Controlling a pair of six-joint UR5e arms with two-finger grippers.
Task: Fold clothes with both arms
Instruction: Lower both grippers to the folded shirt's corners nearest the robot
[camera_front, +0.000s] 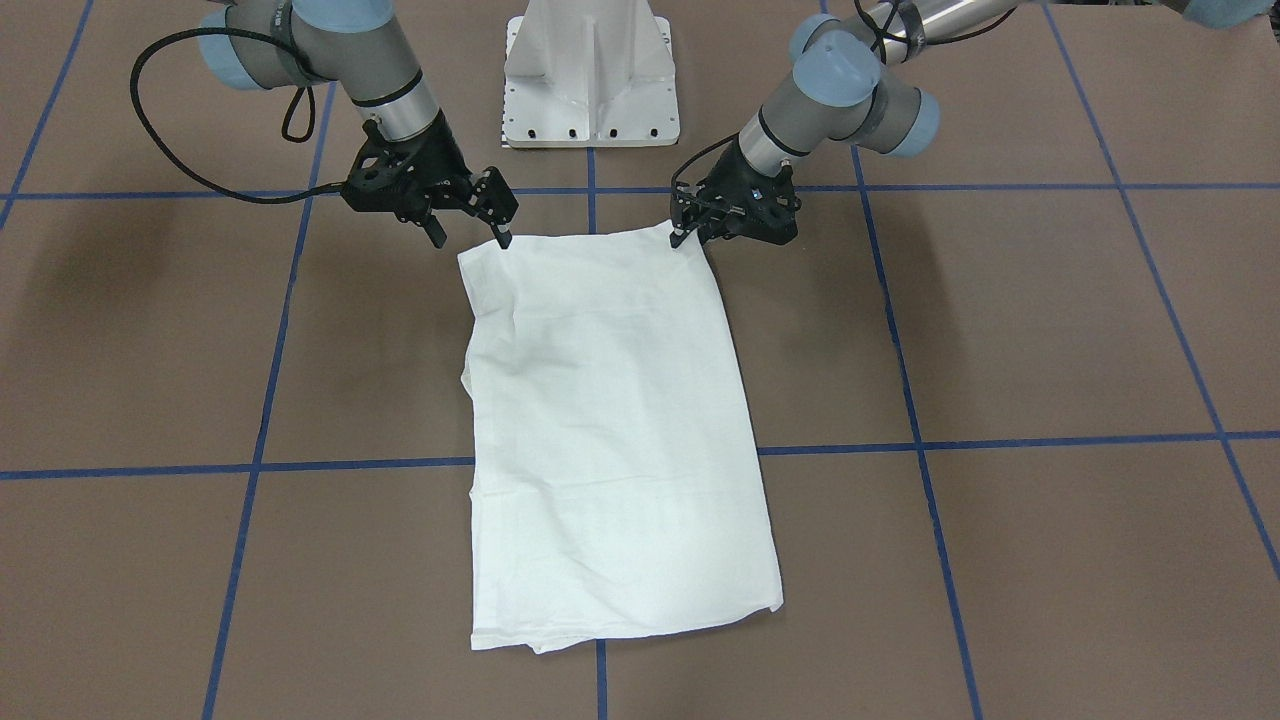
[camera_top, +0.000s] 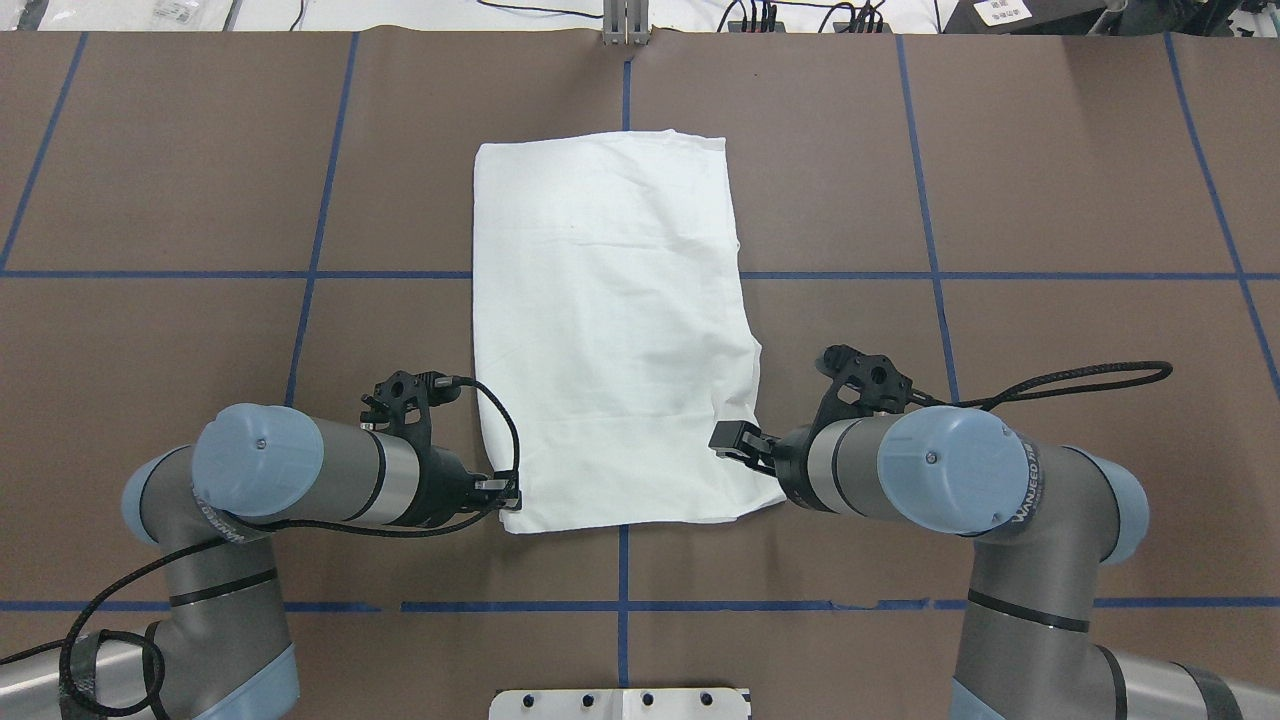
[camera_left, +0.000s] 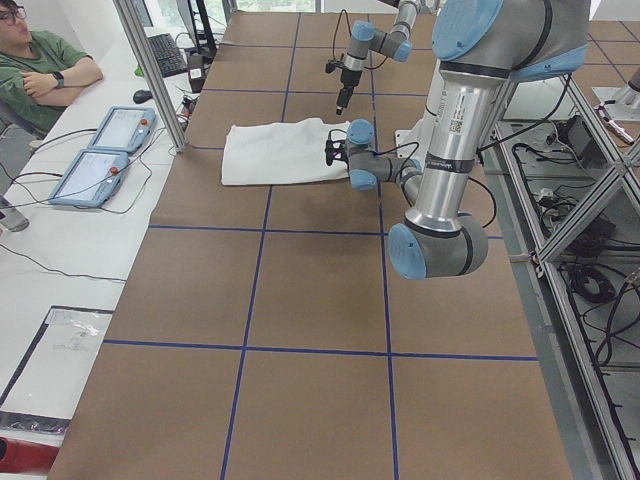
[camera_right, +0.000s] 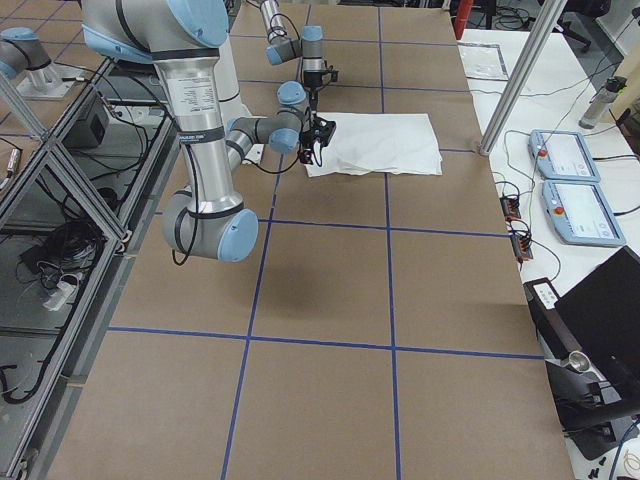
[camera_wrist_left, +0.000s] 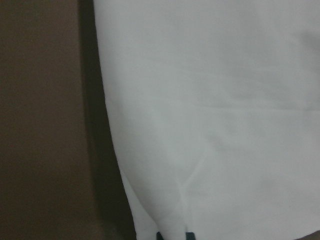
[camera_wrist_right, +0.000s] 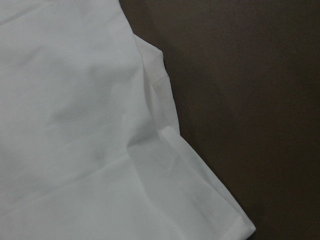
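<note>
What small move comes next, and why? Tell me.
Probably shut the right pincer on its corner of the shirt. Its jaws stand apart with one tip at that corner, while the left pincer sits at the other near corner.

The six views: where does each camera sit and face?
Front-facing: across the table, facing the robot; left arm, right arm, pedestal, shirt.
Overhead: behind the robot, looking down; both arms.
Exterior left: table's end; left arm near.
Exterior right: opposite end; right arm near.
Left wrist: over shirt's edge; fingertips barely show.
Right wrist: shirt corner, no gripper.
All share the shirt.
</note>
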